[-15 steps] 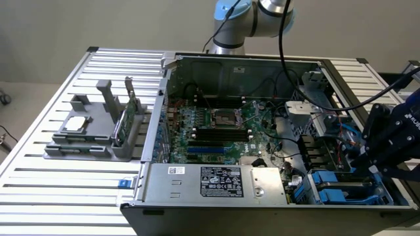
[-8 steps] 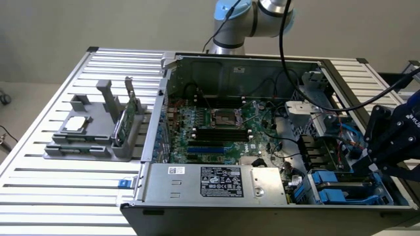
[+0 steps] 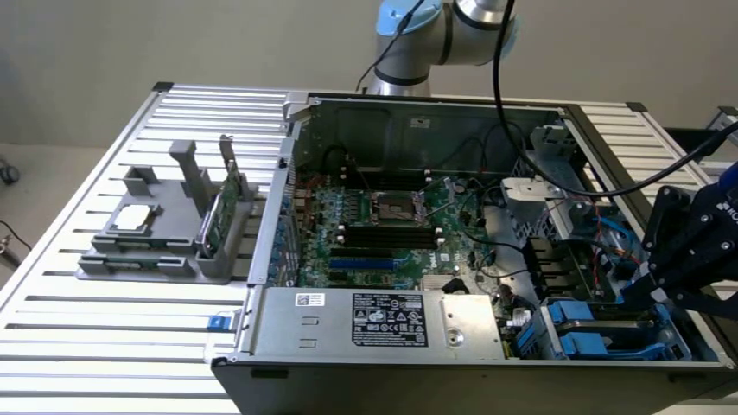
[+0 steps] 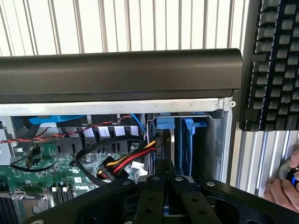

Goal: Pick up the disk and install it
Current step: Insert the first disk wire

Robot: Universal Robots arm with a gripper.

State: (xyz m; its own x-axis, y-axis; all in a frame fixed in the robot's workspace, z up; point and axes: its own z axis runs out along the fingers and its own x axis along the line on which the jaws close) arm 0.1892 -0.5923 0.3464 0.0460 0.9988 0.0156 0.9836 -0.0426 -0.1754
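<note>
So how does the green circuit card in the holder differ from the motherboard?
Pose: the circuit card stands on edge in the grey fixture; the motherboard lies flat.
Size: the card is narrow and thin; the motherboard is far larger.
Place: the card sits out on the slatted table, at the exterior view's left; the motherboard is inside the open case.
Shared: both are green circuit boards.

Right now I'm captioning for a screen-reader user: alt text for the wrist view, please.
The gripper, shut, sits at the disk standing in the blue-railed drive bay of an open computer case. Coloured cables lie beside it.
</note>
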